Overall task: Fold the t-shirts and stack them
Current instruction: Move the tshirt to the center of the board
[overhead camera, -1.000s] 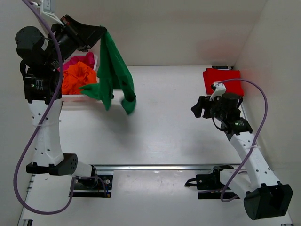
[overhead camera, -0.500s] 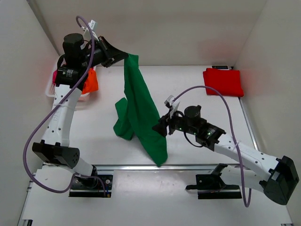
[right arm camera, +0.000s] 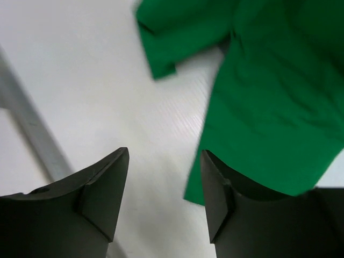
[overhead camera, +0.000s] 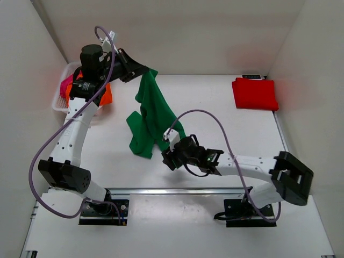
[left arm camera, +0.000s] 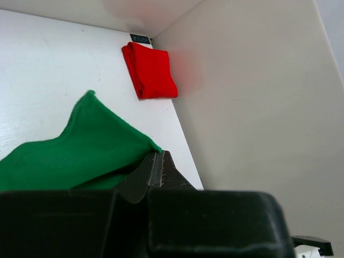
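Note:
A green t-shirt (overhead camera: 154,110) hangs by one corner from my left gripper (overhead camera: 145,70), which is shut on it above the table's back left. Its lower part bunches on the table. In the left wrist view the green cloth (left arm camera: 80,156) runs into the closed left gripper (left arm camera: 157,157). My right gripper (overhead camera: 167,159) is low over the table at the shirt's near corner. It stands open (right arm camera: 164,156), with the green hem (right arm camera: 269,107) just beside its right finger (right arm camera: 215,188) and nothing gripped. A folded red t-shirt (overhead camera: 255,93) lies at the back right.
A white lattice basket (overhead camera: 58,101) at the far left holds an orange shirt (overhead camera: 105,95) and a pink one (overhead camera: 66,85). The folded red shirt (left arm camera: 150,70) sits close to the right wall. A metal rail (overhead camera: 161,191) runs along the near edge.
My left arm carried the green shirt from over the basket toward the middle and lowered it until it bunched on the table. My right arm swung left and down to the shirt's near corner.

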You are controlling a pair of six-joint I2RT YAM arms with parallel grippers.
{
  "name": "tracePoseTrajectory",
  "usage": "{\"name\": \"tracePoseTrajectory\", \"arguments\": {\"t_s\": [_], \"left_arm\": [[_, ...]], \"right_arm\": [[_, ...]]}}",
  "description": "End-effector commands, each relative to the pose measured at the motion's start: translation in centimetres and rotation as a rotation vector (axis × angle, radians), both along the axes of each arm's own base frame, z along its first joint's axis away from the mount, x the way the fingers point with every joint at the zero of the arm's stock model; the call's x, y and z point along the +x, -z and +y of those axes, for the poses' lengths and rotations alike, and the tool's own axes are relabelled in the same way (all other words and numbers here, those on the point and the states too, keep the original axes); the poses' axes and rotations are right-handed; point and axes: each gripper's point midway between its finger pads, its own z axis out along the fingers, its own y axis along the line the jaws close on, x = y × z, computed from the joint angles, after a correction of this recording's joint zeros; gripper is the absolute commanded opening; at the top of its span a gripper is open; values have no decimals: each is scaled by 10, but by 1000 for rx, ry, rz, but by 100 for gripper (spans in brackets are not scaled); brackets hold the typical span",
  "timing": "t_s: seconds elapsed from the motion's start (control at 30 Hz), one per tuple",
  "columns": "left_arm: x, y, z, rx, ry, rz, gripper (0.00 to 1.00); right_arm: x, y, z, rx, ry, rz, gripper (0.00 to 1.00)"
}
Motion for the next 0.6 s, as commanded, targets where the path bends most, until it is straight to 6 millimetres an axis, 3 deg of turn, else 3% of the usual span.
{"name": "tracePoseTrajectory", "arguments": {"t_s": [0.0,0.03,0.2,0.4,0.5,0.57], "left_arm": [[-10,-18,1,-9,-4,-71,0],[-10,-16,3,-3,-5,-69,0],[-5,-8,10,-1,-25,-55,0],[0,7,10,10,-21,-28,0],[4,13,12,23,-34,-17,0],[5,16,15,30,-35,-19,0]], "right_arm": [[37,6,0,-43,110,-59,55],[39,25,-3,-101,121,-36,56],[41,61,-7,-253,134,33,60],[15,106,-31,-381,169,212,59],[6,118,-47,-459,204,267,59],[-4,128,-54,-489,200,317,47]]}}
